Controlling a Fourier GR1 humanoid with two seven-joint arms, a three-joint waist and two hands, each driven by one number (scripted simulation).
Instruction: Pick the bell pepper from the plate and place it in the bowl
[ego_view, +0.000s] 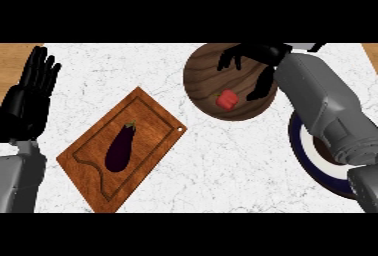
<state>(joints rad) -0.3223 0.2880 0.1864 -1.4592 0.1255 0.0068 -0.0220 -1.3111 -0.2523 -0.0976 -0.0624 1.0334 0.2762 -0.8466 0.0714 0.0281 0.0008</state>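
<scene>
Bell pepper (227, 99) lies in dark wooden bowl (203, 75), far side, just right of centre. Right hand (251, 56) above bowl, fingers spread, released. White plate (304, 155) near right, mostly under forearm. Eggplant (121, 146) on cutting board (151, 120), centre-left. Left hand (31, 95) resting open, left edge.

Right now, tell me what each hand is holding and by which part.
Nothing is held. The right hand hovers open over the dark wooden bowl, where the small red bell pepper lies free. The left hand rests open at the left edge.
</scene>
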